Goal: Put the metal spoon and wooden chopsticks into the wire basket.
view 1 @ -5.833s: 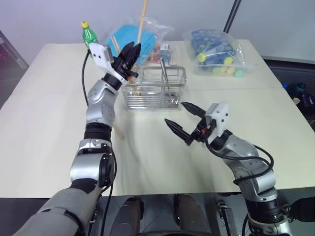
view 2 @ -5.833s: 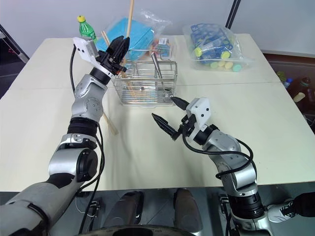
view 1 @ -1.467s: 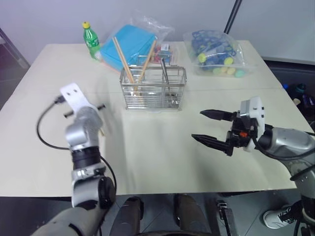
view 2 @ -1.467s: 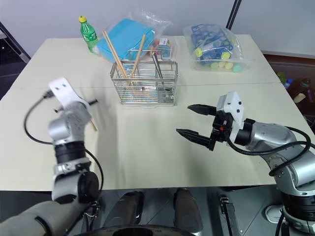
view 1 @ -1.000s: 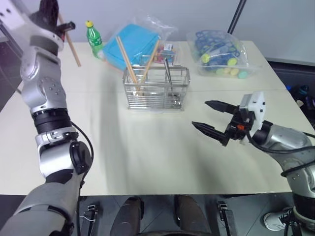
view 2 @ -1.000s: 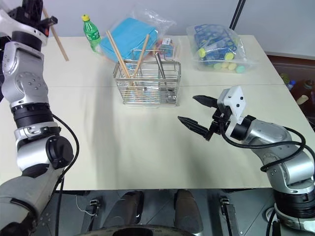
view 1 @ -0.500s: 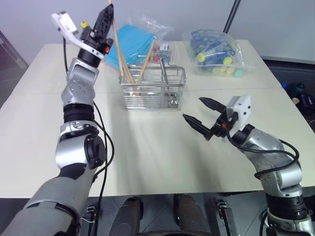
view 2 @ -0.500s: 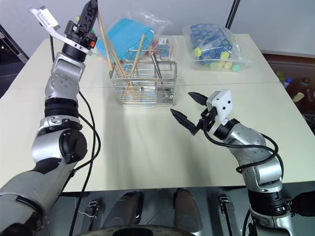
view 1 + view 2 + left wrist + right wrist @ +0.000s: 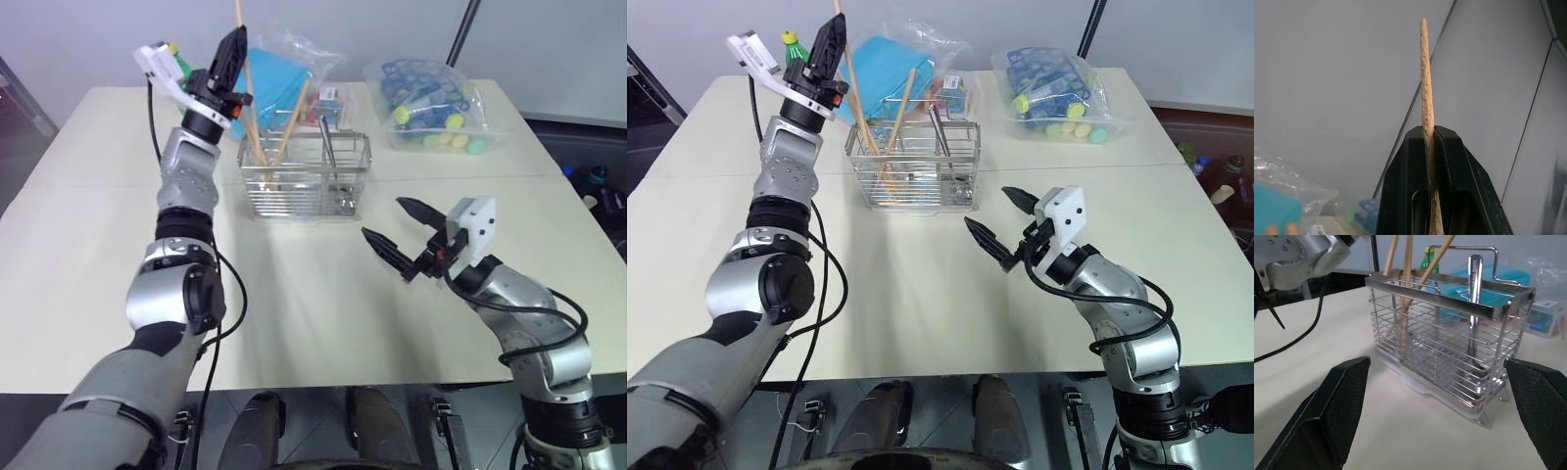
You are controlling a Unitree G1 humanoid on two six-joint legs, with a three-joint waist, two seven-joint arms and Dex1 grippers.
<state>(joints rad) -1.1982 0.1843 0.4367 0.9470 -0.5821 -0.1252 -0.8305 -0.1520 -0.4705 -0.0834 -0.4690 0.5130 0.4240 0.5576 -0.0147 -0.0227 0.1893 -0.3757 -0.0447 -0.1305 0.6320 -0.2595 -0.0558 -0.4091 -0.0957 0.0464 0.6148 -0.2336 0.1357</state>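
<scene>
left pincer (image 9: 235, 41), chopstick (image 9: 245, 73), now nearer basket (image 9: 306, 176)

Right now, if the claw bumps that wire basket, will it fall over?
Probably not easily. The wire basket stands on little feet with a wide flat bottom, so it likely slides first. It looks light, being thin wire. The wooden chopsticks lean tall above its rim, so a high bump there might tip it.

The left end effector (image 9: 1430, 134) pinches one wooden chopstick (image 9: 1425, 73) upright between its black fingers (image 9: 1403, 186)
</scene>
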